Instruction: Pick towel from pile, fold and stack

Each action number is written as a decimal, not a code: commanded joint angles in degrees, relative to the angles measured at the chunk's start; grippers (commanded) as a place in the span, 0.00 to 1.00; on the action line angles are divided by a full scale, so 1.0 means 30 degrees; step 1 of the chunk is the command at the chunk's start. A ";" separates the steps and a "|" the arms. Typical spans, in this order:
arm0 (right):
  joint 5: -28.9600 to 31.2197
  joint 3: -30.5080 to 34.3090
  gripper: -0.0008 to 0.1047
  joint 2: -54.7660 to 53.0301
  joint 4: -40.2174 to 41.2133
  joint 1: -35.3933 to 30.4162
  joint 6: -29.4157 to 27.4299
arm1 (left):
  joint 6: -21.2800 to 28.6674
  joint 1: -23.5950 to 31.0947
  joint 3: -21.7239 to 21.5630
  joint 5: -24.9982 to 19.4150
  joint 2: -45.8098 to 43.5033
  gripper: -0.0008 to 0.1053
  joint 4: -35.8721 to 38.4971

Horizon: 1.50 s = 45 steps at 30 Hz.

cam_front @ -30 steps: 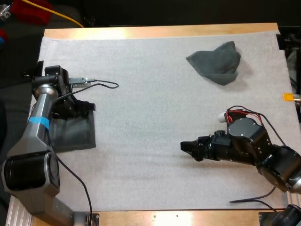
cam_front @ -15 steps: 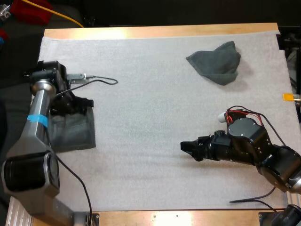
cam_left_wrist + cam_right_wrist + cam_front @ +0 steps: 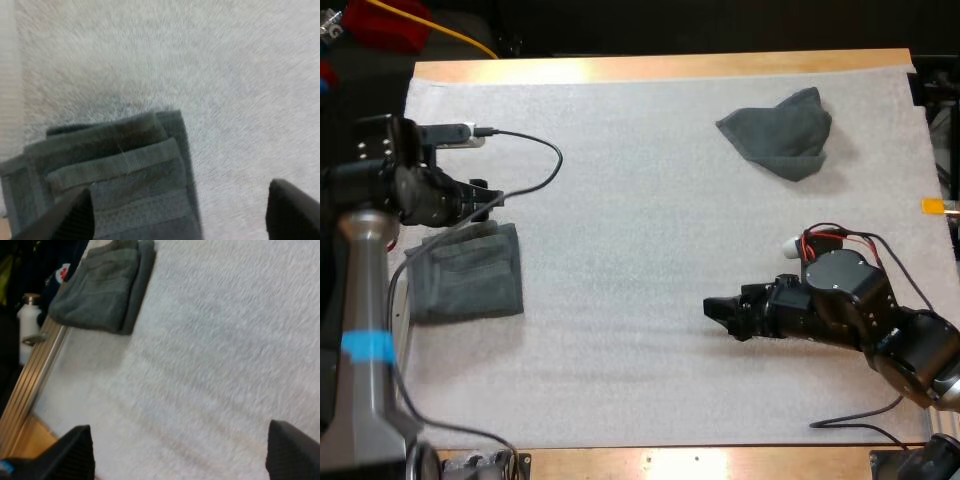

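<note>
Left gripper [image 3: 488, 199]: fingers wide apart, nothing held. The folded stack [image 3: 468, 274] lies just beneath it (layered edges plain in the left wrist view). Right gripper [image 3: 713, 311]: fingers likewise spread, empty, over the bare mat [image 3: 620, 200]. The crumpled towel [image 3: 778, 131] lies well beyond it.
</note>
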 commanded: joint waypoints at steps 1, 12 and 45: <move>0.0312 -0.0108 0.66 -0.0127 -0.0137 -0.0122 -0.0356 | -0.0012 -0.0034 -0.0164 0.0180 -0.0445 0.66 0.0310; 0.0358 -0.0108 0.66 -0.0127 0.2179 -0.4845 -0.2538 | -0.0012 -0.0100 -0.0164 0.0762 -0.5037 0.66 0.1333; 0.1961 -0.0108 0.66 -0.3849 0.7855 -1.2591 -0.6977 | 0.0408 -0.2345 0.3163 0.0591 -1.3151 0.66 0.1994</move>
